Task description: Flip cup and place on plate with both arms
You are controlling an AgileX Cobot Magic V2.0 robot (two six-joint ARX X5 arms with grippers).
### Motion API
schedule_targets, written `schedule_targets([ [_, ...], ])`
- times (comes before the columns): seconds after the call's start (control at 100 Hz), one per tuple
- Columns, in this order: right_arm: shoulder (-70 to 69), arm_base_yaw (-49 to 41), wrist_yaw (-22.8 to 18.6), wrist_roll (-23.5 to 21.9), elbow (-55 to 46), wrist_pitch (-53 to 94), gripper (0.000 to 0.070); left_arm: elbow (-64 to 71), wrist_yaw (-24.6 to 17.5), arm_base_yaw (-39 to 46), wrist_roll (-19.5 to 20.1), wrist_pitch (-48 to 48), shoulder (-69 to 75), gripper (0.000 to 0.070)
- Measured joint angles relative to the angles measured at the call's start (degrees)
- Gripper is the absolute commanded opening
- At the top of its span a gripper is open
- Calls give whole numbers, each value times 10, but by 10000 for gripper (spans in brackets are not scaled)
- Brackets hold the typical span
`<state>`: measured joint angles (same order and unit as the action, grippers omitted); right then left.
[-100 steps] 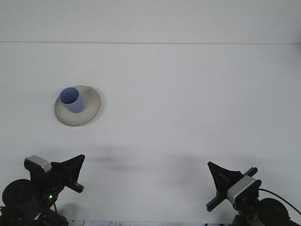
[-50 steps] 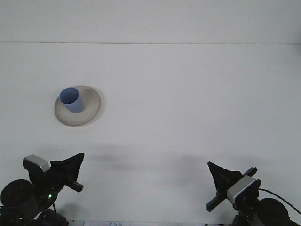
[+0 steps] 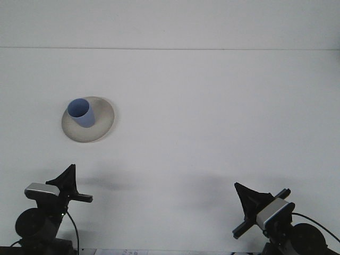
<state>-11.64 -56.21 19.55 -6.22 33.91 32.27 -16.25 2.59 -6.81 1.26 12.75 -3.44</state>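
Note:
A blue cup (image 3: 82,112) stands upright, mouth up, on a round grey plate (image 3: 101,127) at the left middle of the white table. My left gripper (image 3: 68,173) sits low at the bottom left, well in front of the plate, its dark tip pointing up the table. At the bottom right my right gripper (image 3: 239,188) rests near the front edge, pointing left and up the table. Neither gripper holds anything.
The white table (image 3: 212,117) stretches back to a far edge line (image 3: 170,49). Both arm bases and their wrist cameras fill the bottom corners.
The left arm has swung round: its gripper tip, which pointed to the right, now points up the table and sits further left. The right arm, cup and plate have not moved.

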Motion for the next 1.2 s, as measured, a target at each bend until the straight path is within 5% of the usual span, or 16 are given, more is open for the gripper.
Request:
schedule_targets([
  [0.47,0,0,0,0,0,0,5,144,18,38,7,-128,32,15],
  [1.2,0,0,0,0,0,0,5,144,18,38,5,-127,32,15],
])
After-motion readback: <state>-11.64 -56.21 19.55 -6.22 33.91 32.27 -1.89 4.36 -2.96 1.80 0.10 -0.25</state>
